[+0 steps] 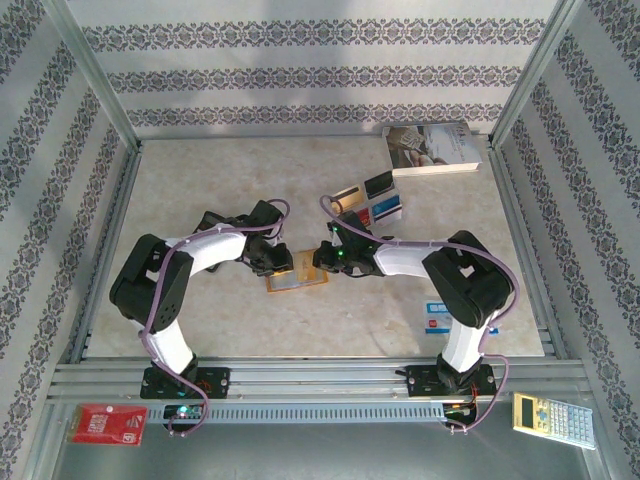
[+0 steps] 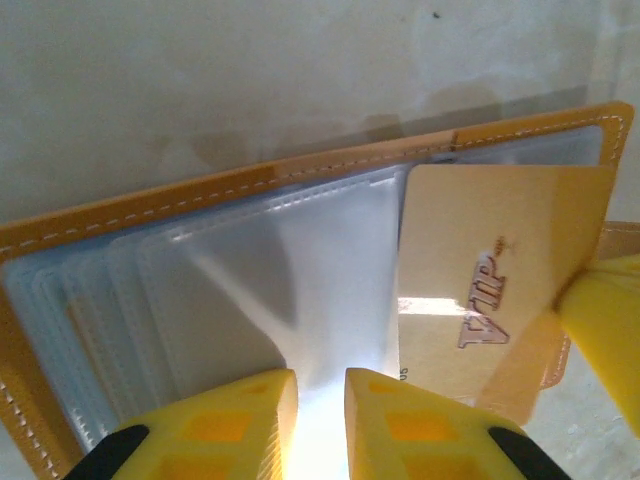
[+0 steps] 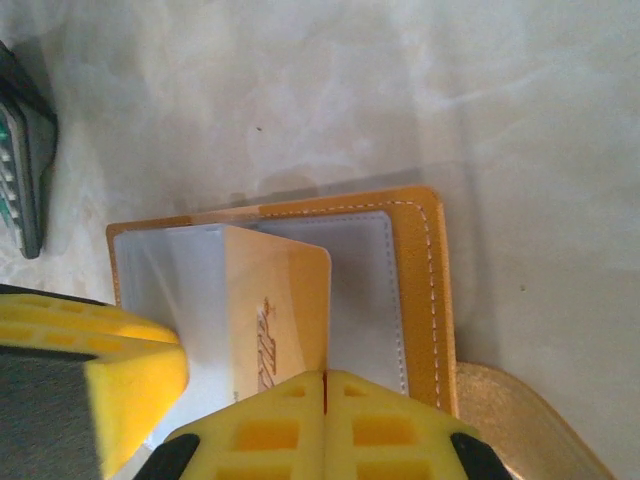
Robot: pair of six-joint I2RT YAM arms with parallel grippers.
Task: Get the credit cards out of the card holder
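Note:
The card holder (image 1: 297, 276) lies open on the table between my two grippers. Its orange stitched border (image 2: 240, 185) frames clear blue-grey pockets (image 2: 230, 300). A gold card marked VIP (image 2: 480, 270) sticks partway out of a pocket and stands tilted. My right gripper (image 3: 325, 378) is shut on the lower edge of that gold card (image 3: 285, 300). My left gripper (image 2: 320, 385) has its fingers a narrow gap apart, with a clear pocket sheet drawn up between them. In the top view the left gripper (image 1: 274, 262) is over the holder's left side and the right gripper (image 1: 322, 258) over its right.
Four loose cards (image 1: 368, 200) lie behind the right gripper. A book (image 1: 432, 148) sits at the back right. Another card (image 1: 436, 318) lies by the right arm's elbow. A calculator (image 1: 553, 418) and a red packet (image 1: 108, 424) lie off the table's front edge.

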